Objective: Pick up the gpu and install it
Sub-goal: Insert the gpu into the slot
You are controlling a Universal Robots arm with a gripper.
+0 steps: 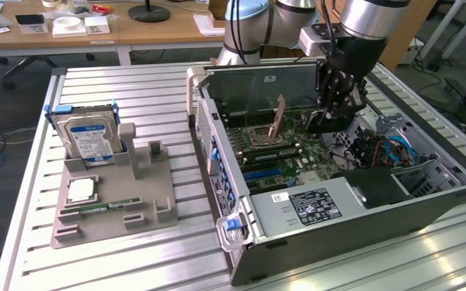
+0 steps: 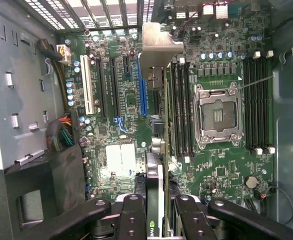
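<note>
The pick-up looks done and the install is the step in hand. The pincer (image 1: 334, 112) reaches down into the open computer case (image 1: 427, 206), partly closed with its fingers (image 2: 131, 215) pressed on either face of the gpu (image 1: 279, 118). It holds the card on edge above the motherboard (image 2: 121, 160).

In the wrist view the gpu (image 2: 155, 180) runs edge-on from between the fingers to its silver bracket (image 2: 159, 47) near the case's rear wall. It sits just beside the long blue slot (image 2: 142, 85), between that slot and the memory slots (image 2: 179, 110). I cannot tell whether its lower edge touches the board, and it does not look seated.

As I judge it, seating calls for the card's contact edge to line up squarely over the slot and the bracket to meet the rear opening. The push then has to be straight, with no twist.

The desk (image 1: 136, 85) is ribbed aluminium. The case lies on its side toward the edge on the exterior view's right. A grey parts fixture (image 1: 116, 206) sits toward the opposite edge and holds a hard drive (image 1: 91, 138) upright. Behind stand wooden tables (image 1: 160, 30) with small boxes and a lamp base, and cables trail on the floor.
</note>
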